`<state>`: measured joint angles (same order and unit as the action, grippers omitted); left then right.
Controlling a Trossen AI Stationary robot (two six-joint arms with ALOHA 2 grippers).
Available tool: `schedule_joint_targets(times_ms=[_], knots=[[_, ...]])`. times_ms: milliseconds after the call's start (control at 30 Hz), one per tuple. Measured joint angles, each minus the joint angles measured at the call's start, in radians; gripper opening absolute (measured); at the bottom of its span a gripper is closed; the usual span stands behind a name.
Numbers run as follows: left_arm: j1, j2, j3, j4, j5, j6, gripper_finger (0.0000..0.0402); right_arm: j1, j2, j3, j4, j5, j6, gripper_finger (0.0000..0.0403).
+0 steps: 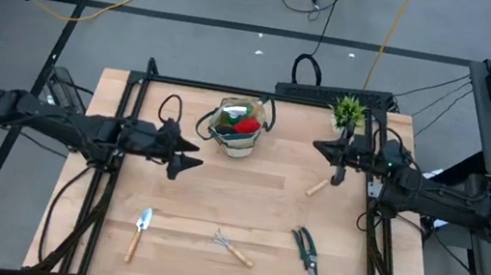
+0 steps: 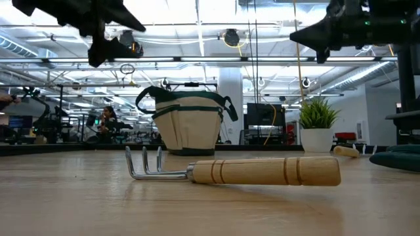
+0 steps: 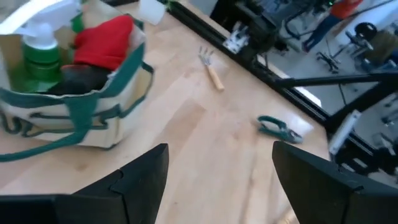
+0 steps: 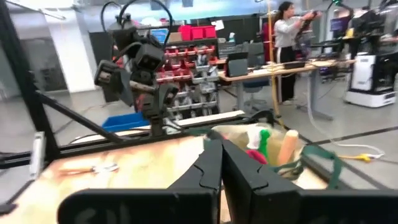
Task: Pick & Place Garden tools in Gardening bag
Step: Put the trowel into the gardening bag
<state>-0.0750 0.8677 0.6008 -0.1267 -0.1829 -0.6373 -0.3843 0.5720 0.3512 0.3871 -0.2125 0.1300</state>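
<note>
The rake [image 1: 232,247] lies flat near the counter's [image 1: 247,191] front edge, well in front of the gardening bag [image 1: 238,129], tines pointing left in the low view. Left pincer [image 1: 192,155] released beside the bag; right pincer [image 1: 326,149] clenched, empty. The left wrist view shows the spray bottle [image 3: 40,53] inside the bag.

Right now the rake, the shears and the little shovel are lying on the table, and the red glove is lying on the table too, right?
Not quite. The red glove is inside the bag, next to the green spray bottle, as the high view shows. The rake, the shears and the little shovel do lie on the table.
</note>
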Motion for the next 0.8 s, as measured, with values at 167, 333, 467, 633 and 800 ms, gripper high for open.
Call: schedule_joint_targets(times_ms=[167,333,467,633,800], knots=[[-0.049,0.018,0.126,-0.195,0.0,-0.027,0.0294,0.0,-0.057,-0.106,0.132,-0.001,0.063,0.0],[-0.101,0.082,0.281,-0.504,0.015,-0.157,0.0294,0.0,-0.102,-0.185,0.235,0.003,0.097,0.0],[-0.141,0.146,0.367,-0.718,0.109,-0.331,0.0294,0.0,-0.117,-0.206,0.251,0.017,0.098,0.0],[-0.2,0.214,0.39,-0.858,0.299,-0.576,0.0294,0.0,-0.117,-0.207,0.253,0.032,0.097,0.0],[-0.282,0.275,0.39,-0.912,0.445,-0.783,0.0294,0.0,-0.117,-0.207,0.253,0.032,0.096,0.0]])
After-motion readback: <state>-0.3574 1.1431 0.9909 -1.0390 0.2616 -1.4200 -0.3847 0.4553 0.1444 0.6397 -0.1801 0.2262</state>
